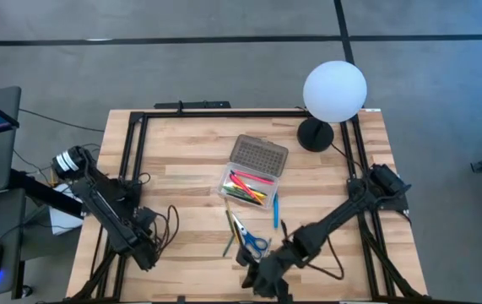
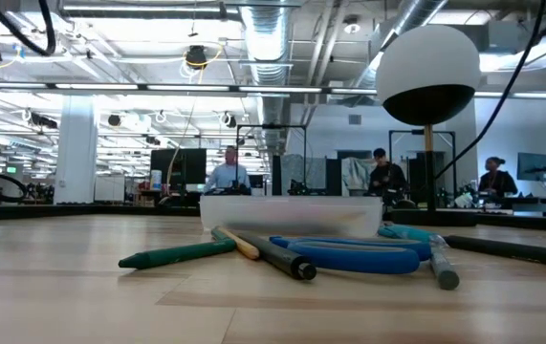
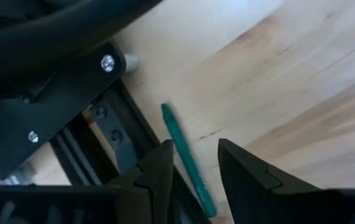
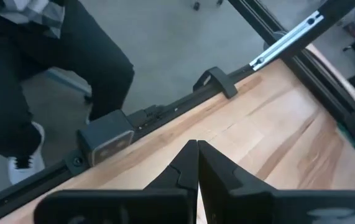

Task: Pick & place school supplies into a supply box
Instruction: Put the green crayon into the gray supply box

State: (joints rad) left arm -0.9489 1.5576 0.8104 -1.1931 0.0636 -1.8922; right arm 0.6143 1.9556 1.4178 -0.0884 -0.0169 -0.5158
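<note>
The supply box [image 1: 252,173] lies open mid-table, its grey dotted lid [image 1: 259,154] folded back toward the far side and several coloured pens in its clear tray [image 1: 245,187]. Near of it, a blue pen [image 1: 275,209], blue-handled scissors [image 1: 254,243] and a green pencil [image 1: 228,245] lie flat on the wood. My right gripper [image 4: 197,163] is shut and empty, raised over the table's near edge [image 1: 259,277], just near of the scissors. My left gripper [image 3: 196,168] is open at the near left corner [image 1: 149,258]; another green pencil [image 3: 186,158] lies on the table between its fingers, beside the black rail.
A white globe lamp [image 1: 334,91] stands on its black base at the far right corner. Black frame rails [image 1: 135,152] run along the table's sides, and loose black cables [image 1: 169,226] lie near the left arm. A small camera block [image 4: 106,140] sits on the near edge; a person's legs [image 4: 15,93] stand beyond.
</note>
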